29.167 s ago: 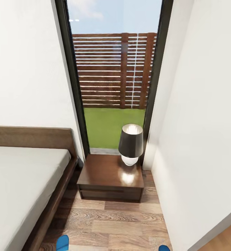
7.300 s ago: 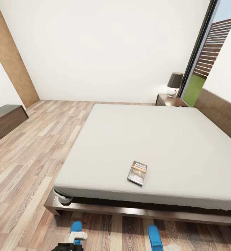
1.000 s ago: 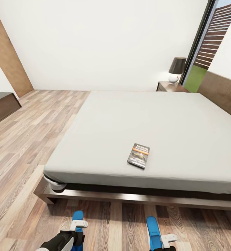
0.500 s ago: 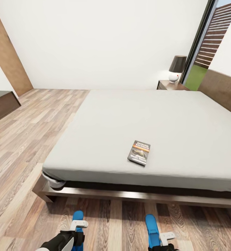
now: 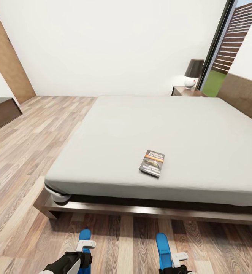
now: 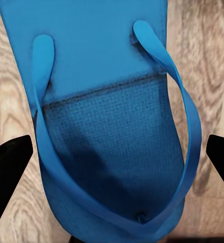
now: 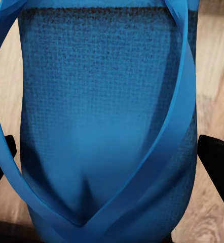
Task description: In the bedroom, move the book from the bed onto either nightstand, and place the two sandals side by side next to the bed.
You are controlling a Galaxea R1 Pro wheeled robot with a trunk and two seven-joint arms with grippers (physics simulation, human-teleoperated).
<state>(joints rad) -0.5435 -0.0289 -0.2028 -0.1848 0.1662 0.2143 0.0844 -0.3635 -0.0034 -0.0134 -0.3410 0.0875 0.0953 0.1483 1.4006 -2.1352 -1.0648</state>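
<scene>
The book (image 5: 152, 163) lies flat on the grey bed (image 5: 160, 121), near its closest edge. Two blue sandals hang just over the wood floor in front of the bed frame. My left gripper (image 5: 84, 252) is shut on the left sandal (image 5: 84, 235). In the left wrist view that sandal (image 6: 107, 126) lies between the black fingertips (image 6: 8, 162). My right gripper (image 5: 170, 263) is shut on the right sandal (image 5: 162, 245), which spans the gap between the fingers in the right wrist view (image 7: 102, 116). One nightstand (image 5: 186, 91) stands beyond the bed's far side.
A dark-shaded lamp (image 5: 194, 72) stands on the nightstand. The headboard (image 5: 243, 95) runs along the right, with the tall window (image 5: 232, 42) behind it. A long dark cabinet (image 5: 2, 112) sits at the far left. Open wood floor (image 5: 34, 144) lies left of the bed.
The whole view has shifted a little, so the bed and book sit slightly higher in the picture. The right gripper and its sandal have drifted slightly left. Both sandals stay gripped.
</scene>
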